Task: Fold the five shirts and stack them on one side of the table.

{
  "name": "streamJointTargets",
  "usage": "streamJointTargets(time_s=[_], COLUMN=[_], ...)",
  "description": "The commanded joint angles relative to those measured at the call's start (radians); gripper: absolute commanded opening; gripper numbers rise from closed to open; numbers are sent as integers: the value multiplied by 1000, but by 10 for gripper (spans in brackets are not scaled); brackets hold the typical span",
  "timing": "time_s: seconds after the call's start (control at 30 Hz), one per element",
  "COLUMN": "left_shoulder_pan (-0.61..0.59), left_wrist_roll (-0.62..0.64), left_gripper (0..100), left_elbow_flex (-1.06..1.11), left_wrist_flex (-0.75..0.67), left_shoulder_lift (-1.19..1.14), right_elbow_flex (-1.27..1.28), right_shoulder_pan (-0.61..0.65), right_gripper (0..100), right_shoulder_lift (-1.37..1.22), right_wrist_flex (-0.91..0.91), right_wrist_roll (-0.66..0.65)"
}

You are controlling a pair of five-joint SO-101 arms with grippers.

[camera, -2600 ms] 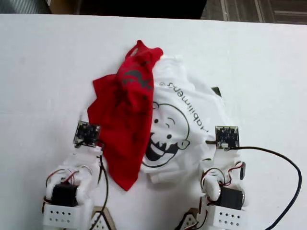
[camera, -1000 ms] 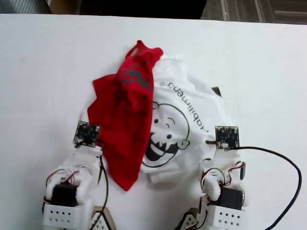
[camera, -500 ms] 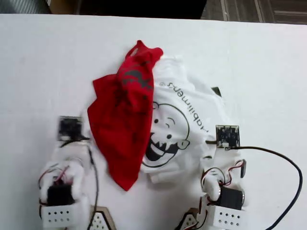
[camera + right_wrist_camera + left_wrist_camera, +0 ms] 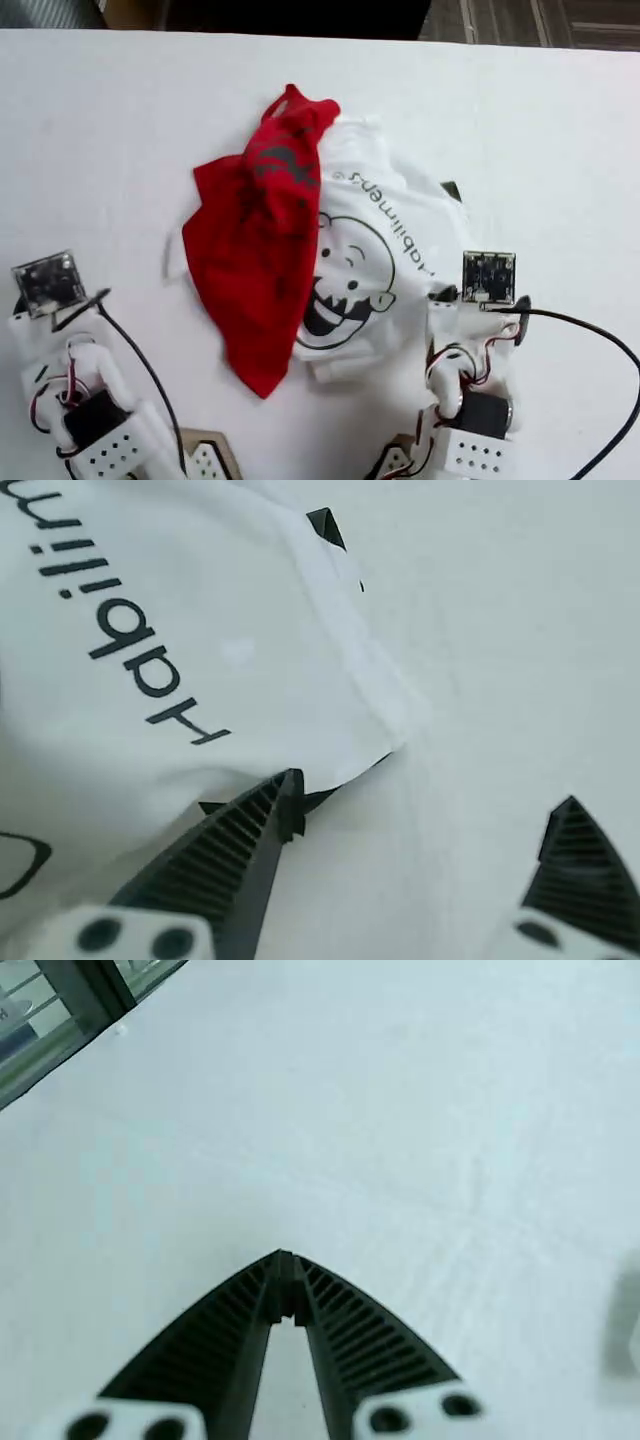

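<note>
Shirts at mid-desk: you see a red shirt (image 4: 262,240) draped over one side of a white printed shirt (image 4: 385,250), both crumpled on the white desk (image 4: 560,130). Your right hand (image 4: 430,792) stands open at the white shirt's near edge, one finger (image 4: 250,840) just beside the hem. Your left hand (image 4: 285,1265) is closed on nothing, over bare desk well apart from both shirts.

Black lettering on white shirt (image 4: 392,215), curved beside a cartoon face (image 4: 345,285), dark unreadable print on red shirt (image 4: 255,265)
</note>
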State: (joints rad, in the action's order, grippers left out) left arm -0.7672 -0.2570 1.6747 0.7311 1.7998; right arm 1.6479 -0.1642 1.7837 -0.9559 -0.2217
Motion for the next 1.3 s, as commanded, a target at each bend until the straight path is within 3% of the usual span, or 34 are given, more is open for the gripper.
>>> streamJointTargets(time_s=[0.0,0.17,0.37,0.53,0.7,0.8,1.07,1.27], left_shoulder_pan=[31,153,334,445,499,497,503,620], left_wrist_roll=[-34,-6,83,144,184,152,146,-101], left_gripper=[55,192,190,188,188,188,188,188], left_elbow_flex=[-13,-225,-572,-794,-966,-1003,-970,-858], left_wrist_flex=[20,166,368,489,496,517,436,315], left_shoulder_lift=[21,20,-12,-288,-647,-784,-832,-833], right_elbow_flex=[-187,-437,-776,-1040,-1264,-1252,-1189,-1119], right_shoulder_pan=[-51,-4,12,39,44,48,44,15], right_gripper=[373,373,373,373,373,373,373,373], right_shoulder_lift=[5,4,-64,-398,-797,-972,-1124,-1115], right_wrist_flex=[22,-96,-206,-360,-501,-533,-550,-374], right_wrist_roll=[-80,-83,-77,-81,-74,-74,-74,52])
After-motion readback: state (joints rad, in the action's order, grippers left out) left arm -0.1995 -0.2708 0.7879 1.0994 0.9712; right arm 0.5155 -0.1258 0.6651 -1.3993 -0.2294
